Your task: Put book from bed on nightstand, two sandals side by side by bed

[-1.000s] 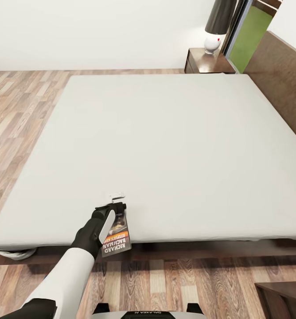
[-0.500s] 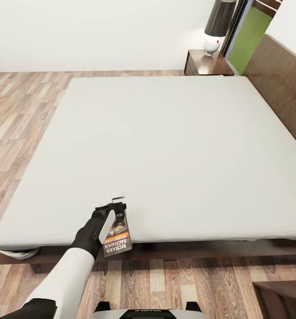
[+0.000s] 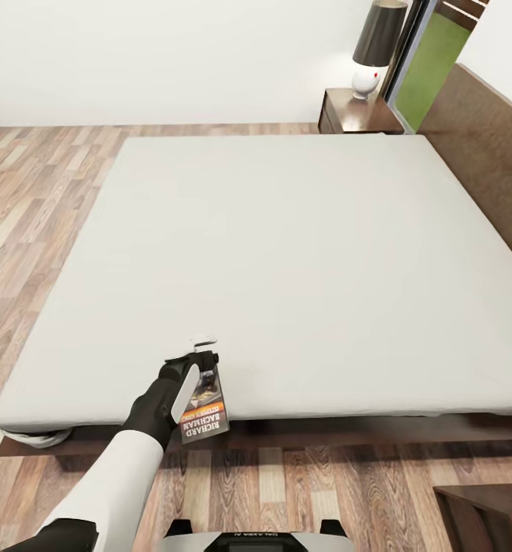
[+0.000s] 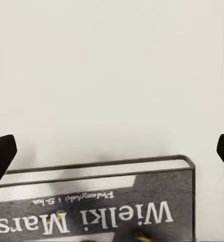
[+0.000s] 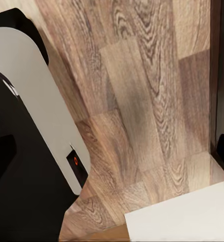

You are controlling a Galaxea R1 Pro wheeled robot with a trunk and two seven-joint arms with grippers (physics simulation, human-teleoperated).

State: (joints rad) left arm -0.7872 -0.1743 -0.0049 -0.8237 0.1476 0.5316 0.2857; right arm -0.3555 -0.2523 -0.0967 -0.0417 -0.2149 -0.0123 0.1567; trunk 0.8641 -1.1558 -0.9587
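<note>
Book [image 3: 202,408] hangs off bed [image 3: 287,253] edge, lower left of frame, under open left gripper [image 3: 197,360]. Grip it firmly first, then carry level to nightstand [image 3: 358,112] upper right. Right jaws: can't tell.

The book [image 3: 203,408] beneath my open black left pincer [image 3: 198,356] is grey-black with an orange band and white lettering, lying on the plain pale grey-white mattress [image 3: 287,253] framed in dark brown, over light-brown wood-grain planks [image 3: 26,199].
</note>
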